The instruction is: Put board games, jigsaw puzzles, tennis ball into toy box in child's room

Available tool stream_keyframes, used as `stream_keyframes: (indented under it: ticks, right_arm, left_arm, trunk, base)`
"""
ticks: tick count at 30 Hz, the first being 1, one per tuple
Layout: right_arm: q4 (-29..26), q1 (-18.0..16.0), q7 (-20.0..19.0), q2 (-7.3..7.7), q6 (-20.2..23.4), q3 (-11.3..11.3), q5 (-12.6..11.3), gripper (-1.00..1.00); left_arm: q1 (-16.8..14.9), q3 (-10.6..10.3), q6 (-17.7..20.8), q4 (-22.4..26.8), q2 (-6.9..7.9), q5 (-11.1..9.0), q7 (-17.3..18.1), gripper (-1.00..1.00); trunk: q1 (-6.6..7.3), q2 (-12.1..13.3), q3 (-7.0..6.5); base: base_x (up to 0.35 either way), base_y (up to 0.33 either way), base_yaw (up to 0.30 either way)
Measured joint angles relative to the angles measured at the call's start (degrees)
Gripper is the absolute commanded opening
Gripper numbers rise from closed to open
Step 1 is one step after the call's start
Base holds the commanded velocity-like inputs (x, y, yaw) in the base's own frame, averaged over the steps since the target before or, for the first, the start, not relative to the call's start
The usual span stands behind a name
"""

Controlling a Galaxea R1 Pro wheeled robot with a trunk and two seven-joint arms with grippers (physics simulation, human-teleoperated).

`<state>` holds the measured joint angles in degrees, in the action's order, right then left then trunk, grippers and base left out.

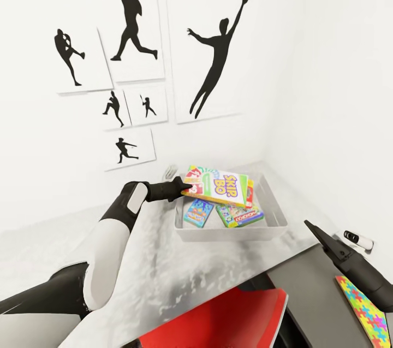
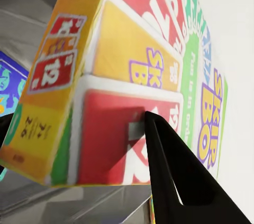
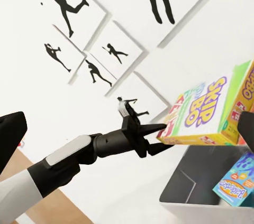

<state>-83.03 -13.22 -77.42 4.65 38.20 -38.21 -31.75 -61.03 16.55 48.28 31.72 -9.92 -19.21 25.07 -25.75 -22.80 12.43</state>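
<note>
My left gripper (image 1: 184, 187) is shut on the left edge of a Skip-Bo board game (image 1: 218, 184), holding it roughly level just above the pale grey toy box (image 1: 229, 234) on the table (image 1: 164, 266). In the left wrist view a black finger (image 2: 174, 176) presses on the game's cover (image 2: 132, 65). Two more board games lie in the box, a blue one (image 1: 197, 212) and a green one (image 1: 240, 216). My right gripper (image 1: 309, 225) stands open at the lower right, beside a jigsaw puzzle (image 1: 363, 310). The tennis ball and the bed are out of view.
The toy box sits in the corner where two white walls meet, under black baseball silhouette pictures (image 1: 131, 20). A small white device (image 1: 357, 240) lies by the right wall. A red shape (image 1: 229, 320) and a dark grey surface (image 1: 311, 293) are close below me.
</note>
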Motion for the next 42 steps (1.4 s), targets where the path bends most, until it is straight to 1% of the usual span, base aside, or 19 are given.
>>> stream_keyframes:
  ticks: [21,27,36,37,39,40,41,42]
  right_arm:
    - [-0.02,0.00,-0.14,0.01,0.03,0.07,0.01,1.00]
    - [0.02,0.00,-2.99,0.02,-0.12,0.01,0.02,1.00]
    - [0.07,0.00,-3.73,0.07,-0.15,0.00,-0.03,1.00]
    - [0.07,0.00,-3.74,0.04,-0.16,0.00,-0.03,1.00]
    - [0.07,0.00,-3.75,0.04,-0.17,0.00,-0.02,1.00]
    - [0.08,0.00,-3.76,0.04,-0.18,0.00,-0.02,1.00]
    - [0.11,0.00,-3.76,0.04,-0.18,0.00,-0.03,1.00]
    - [0.13,0.00,-3.79,0.04,-0.18,0.00,-0.03,1.00]
  left_arm:
    - [-0.07,-0.33,0.08,-0.11,0.00,-0.07,-0.27,-1.00]
    - [-0.08,-0.45,0.08,-0.17,0.00,-0.07,-0.24,-1.00]
    - [-0.08,-0.50,0.08,-0.18,0.00,-0.19,0.09,-1.00]
    - [-0.08,-0.50,0.09,-0.18,0.00,-0.58,0.15,-1.00]
    - [-0.08,-0.56,0.12,-0.17,0.00,-2.06,0.19,-1.00]
    - [-0.08,-0.91,0.10,-0.17,0.00,-3.16,0.22,-1.00]
    - [-0.08,-1.71,0.15,-0.17,0.00,-4.66,0.23,-1.00]
    - [-0.08,-3.07,0.15,-0.14,0.00,-6.06,0.24,-1.00]
  trunk:
    - [0.00,0.00,1.98]
    - [0.00,0.00,2.54]
    - [0.00,-0.01,3.39]
    - [0.00,-0.01,3.48]
    - [0.00,-0.01,3.67]
    - [0.00,-0.01,3.76]
    - [0.00,-0.01,3.86]
    - [0.00,-0.01,3.95]
  base:
    - [0.000,0.000,0.000]
    - [0.000,0.000,0.000]
    - [0.000,0.000,0.000]
    - [0.000,0.000,0.000]
    - [0.000,0.000,0.000]
    - [0.000,0.000,0.000]
    - [0.000,0.000,0.000]
    - [0.000,0.000,0.000]
